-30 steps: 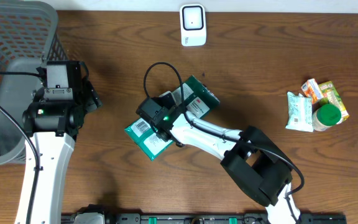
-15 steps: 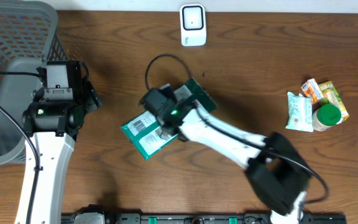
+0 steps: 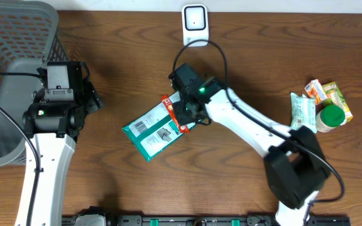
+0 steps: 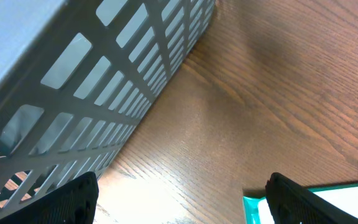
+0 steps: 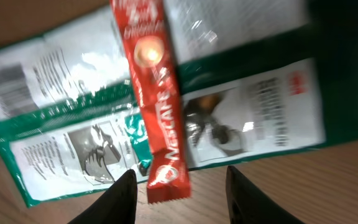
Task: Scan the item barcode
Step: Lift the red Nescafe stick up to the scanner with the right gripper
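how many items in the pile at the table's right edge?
4: a white-green pouch on the left, an orange packet at top, a yellow-green packet right of it, a green-lidded jar below them. More may hide underneath.

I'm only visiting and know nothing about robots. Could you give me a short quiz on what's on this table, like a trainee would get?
1. Fill the gap: the fingers of the left gripper stand wide ____.
2. True or false: the red coffee sachet lies across the green packet.
3. Where is the white scanner?
A) in the left gripper
B) at the far edge of the table, beyond the right gripper
C) under the green packet

Key: 1 open; 2 true; 3 B.
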Controlling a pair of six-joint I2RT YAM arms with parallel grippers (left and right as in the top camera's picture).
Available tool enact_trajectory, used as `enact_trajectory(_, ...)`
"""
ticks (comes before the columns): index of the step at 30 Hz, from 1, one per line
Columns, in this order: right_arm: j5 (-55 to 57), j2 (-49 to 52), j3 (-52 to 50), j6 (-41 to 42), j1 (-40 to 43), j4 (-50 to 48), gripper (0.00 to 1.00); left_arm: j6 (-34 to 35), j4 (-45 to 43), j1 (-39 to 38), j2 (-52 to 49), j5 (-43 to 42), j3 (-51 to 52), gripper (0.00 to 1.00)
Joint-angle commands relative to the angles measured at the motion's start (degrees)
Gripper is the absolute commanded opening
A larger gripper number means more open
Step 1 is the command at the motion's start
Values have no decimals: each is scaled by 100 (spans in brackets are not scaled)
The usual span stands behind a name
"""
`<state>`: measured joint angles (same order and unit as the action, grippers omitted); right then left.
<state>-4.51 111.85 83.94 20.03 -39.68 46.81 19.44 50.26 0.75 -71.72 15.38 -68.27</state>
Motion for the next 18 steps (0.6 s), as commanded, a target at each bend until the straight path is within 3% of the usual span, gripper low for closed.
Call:
enact_trajectory(1, -286, 380, -22, -129, -94, -13, 42, -50, 7, 31, 20, 74, -59, 87)
enact_trajectory(14, -212, 892, -22, -129, -201, -181, 38, -50, 7, 31, 17, 74, -59, 87)
enact_trajectory(16, -111, 892, -22, -129, -205, -179, 31, -52, 7, 31, 20, 74, -59, 87)
enact_trajectory(18, -20, 892, -22, -129, -203, -149, 7, -50, 7, 31, 20, 74, -59, 87)
